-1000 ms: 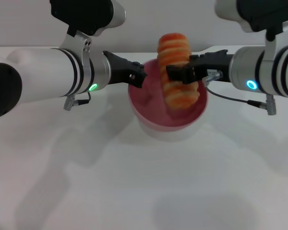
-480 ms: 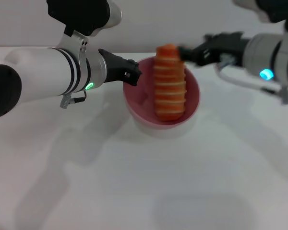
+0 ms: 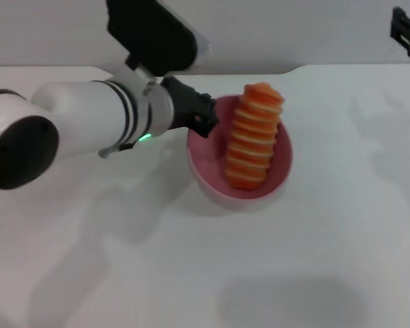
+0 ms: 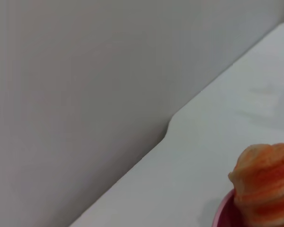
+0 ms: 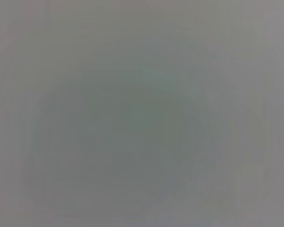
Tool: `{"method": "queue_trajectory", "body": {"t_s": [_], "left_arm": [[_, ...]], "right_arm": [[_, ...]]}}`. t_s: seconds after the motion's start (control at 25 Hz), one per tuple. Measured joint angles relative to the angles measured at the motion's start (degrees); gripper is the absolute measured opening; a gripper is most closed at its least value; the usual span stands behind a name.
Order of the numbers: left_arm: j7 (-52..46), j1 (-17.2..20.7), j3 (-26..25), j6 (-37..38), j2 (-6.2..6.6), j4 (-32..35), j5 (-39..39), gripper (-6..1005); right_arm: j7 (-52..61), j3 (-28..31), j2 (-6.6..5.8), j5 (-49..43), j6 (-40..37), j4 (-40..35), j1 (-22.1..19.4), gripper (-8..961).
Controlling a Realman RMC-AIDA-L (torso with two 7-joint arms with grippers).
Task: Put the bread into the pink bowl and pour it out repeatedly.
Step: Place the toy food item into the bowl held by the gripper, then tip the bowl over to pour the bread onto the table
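Note:
The pink bowl (image 3: 209, 156) is held up above the white table near the middle of the head view. The bread (image 3: 253, 137), a ridged orange loaf with pale stripes, leans on end inside it, its top poking above the far rim. My left gripper (image 3: 202, 120) is shut on the bowl's left rim. Only a black part of my right gripper (image 3: 406, 29) shows at the top right corner, far from the bowl. The left wrist view catches the top of the bread (image 4: 265, 184) and a sliver of the pink bowl's rim (image 4: 224, 213). The right wrist view is plain grey.
The white table (image 3: 212, 273) stretches on all sides of the bowl. Its back edge (image 3: 314, 67) meets a grey wall just behind the bowl. My left forearm (image 3: 89, 126) lies across the left part of the table.
My right gripper let go of the bread and pulled away to the upper right. The bread now leans loose in the bowl. My left arm has turned, still on the rim.

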Motion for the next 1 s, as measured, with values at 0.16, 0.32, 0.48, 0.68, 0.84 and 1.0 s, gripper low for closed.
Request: {"method": "queue_trajectory", "body": {"t_s": [0.16,0.32,0.48,0.68,0.84,1.0], "left_arm": [[0.0,-1.1,3.4,0.6,-0.04,1.4,4.6,31],[0.0,-1.5,6.0,0.0,-0.19,4.1,12.3,31],[0.0,-2.2,8.5,-1.4,-0.31,5.9,19.9,31],[-0.1,-3.7,11.4,-3.9,-0.51,6.2,27.8,31],[-0.6,-4.0,14.0,-4.2,-0.68,6.3,33.2,30],[-1.0,-4.2,16.3,-4.5,-0.76,7.0,37.6,30]], "right_arm": [[2.3,-1.1,0.03,0.2,-0.2,2.8,-1.2,687],[4.4,-2.5,-0.13,0.3,-0.4,4.9,-1.3,687],[4.8,-2.7,-0.19,0.3,-0.6,5.9,-1.4,687],[5.0,-2.9,-0.25,0.3,-0.8,6.8,-1.4,687],[5.1,-2.6,-0.25,0.3,-0.8,7.1,-1.7,688],[5.5,-2.4,-0.26,0.3,-0.8,7.6,-1.7,688]]}}
